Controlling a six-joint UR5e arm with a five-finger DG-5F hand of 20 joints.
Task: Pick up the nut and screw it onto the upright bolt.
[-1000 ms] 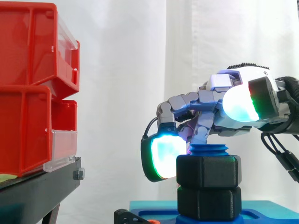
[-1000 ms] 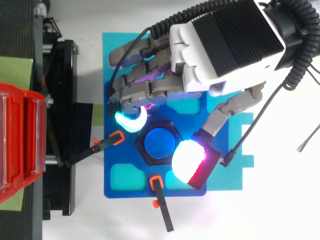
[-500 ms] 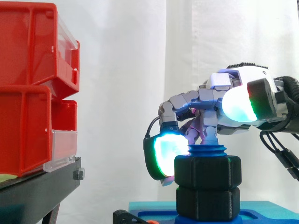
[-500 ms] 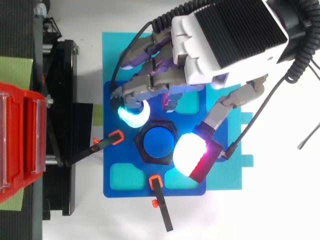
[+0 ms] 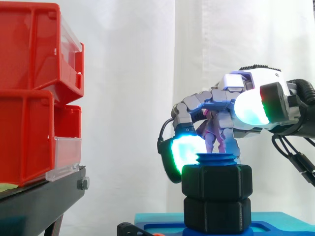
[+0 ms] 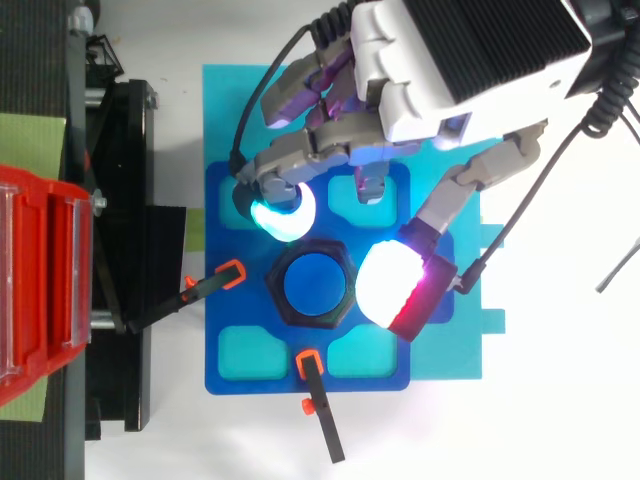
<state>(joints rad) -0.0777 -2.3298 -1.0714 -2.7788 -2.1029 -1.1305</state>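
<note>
Nuts (image 5: 217, 183), two stacked on the blue bolt (image 5: 217, 158) in side view, read as one from above. Robot hand (image 6: 470, 60) hovers spread, holding nothing; red bins (image 5: 34, 93) left.

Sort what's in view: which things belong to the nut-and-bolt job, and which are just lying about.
Job in hand:
- hand
- black nut
- blue bolt
- blue fixture plate

Lying about:
- red bins
- black stand
- white curtain
</note>
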